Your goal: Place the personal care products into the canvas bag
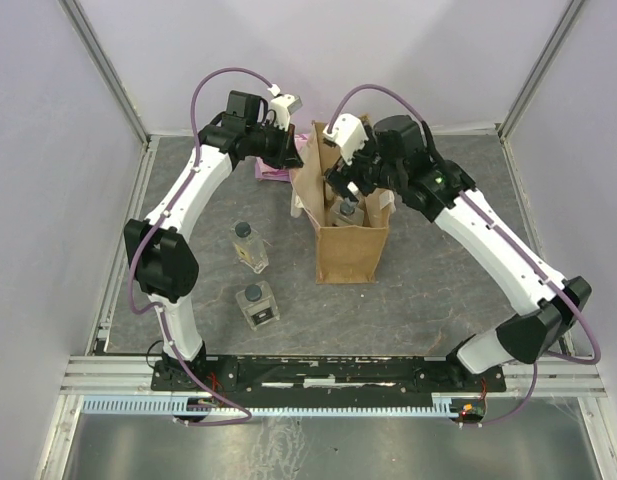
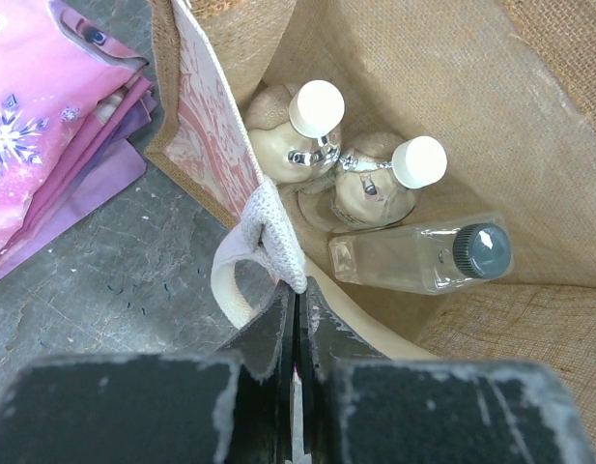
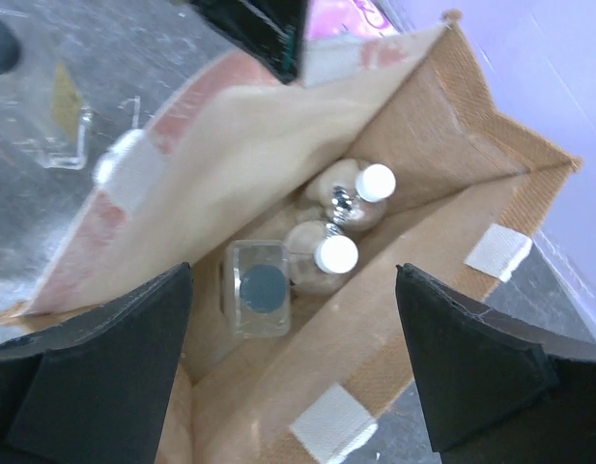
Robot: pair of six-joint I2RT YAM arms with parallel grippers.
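Observation:
The canvas bag (image 1: pixel 350 250) stands upright mid-table with its mouth open. My left gripper (image 1: pixel 288 150) (image 2: pixel 298 286) is shut on the bag's pale handle (image 2: pixel 270 227) at the far-left rim. Above the bag's mouth hangs my right gripper (image 1: pixel 354 186) (image 3: pixel 294 276), open and holding nothing. Inside the bag lie two round bottles with white caps (image 2: pixel 317 106) (image 2: pixel 419 161) (image 3: pixel 336 254) (image 3: pixel 375 182) and a squarish bottle with a dark cap (image 2: pixel 423 253) (image 3: pixel 262 288). Two more squarish dark-capped bottles (image 1: pixel 250 245) (image 1: pixel 257 303) stand on the table left of the bag.
A flat pink packet (image 1: pixel 271 172) (image 2: pixel 46 145) lies on the table behind the bag's left side, under my left wrist. The grey mat (image 1: pixel 438 290) ends at metal rails on each side and at the near edge.

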